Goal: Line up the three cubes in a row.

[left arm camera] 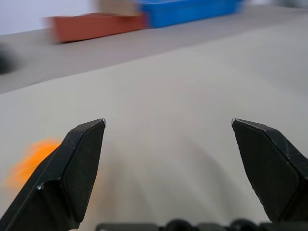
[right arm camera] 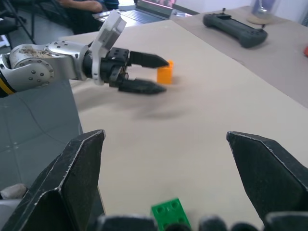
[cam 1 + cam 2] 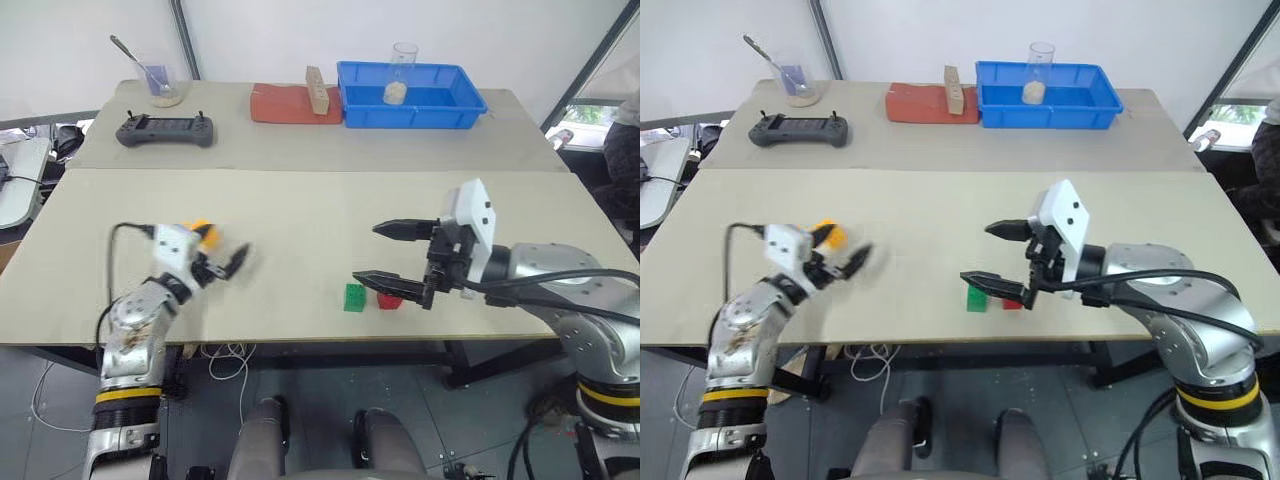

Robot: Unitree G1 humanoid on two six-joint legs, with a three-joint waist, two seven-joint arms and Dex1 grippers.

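Three small studded plastic cubes are seen on the near tan table [image 3: 300, 215]. The green cube [image 3: 355, 297] and the red cube [image 3: 389, 299] sit side by side near the front edge, just beside each other, while the orange-yellow cube [image 2: 165, 74] stands well apart on the robot's left.

The right gripper [image 3: 386, 252] is held just above the green and red pair with its two black fingers spread wide (nothing is gripped between them); its lower finger partly hides the red cube, and whether that finger touches the cube cannot be told.

The left gripper [image 2: 150, 74] is blurred in the head views; its jaws are also wide apart and empty, with the orange-yellow cube just beside one fingertip.

Farther back, on a second table, a black handheld controller [image 3: 165, 130], a thick red block-like object bearing a tan wooden block [image 3: 316, 90], and a blue plastic tray [image 3: 410, 110] are laid out.
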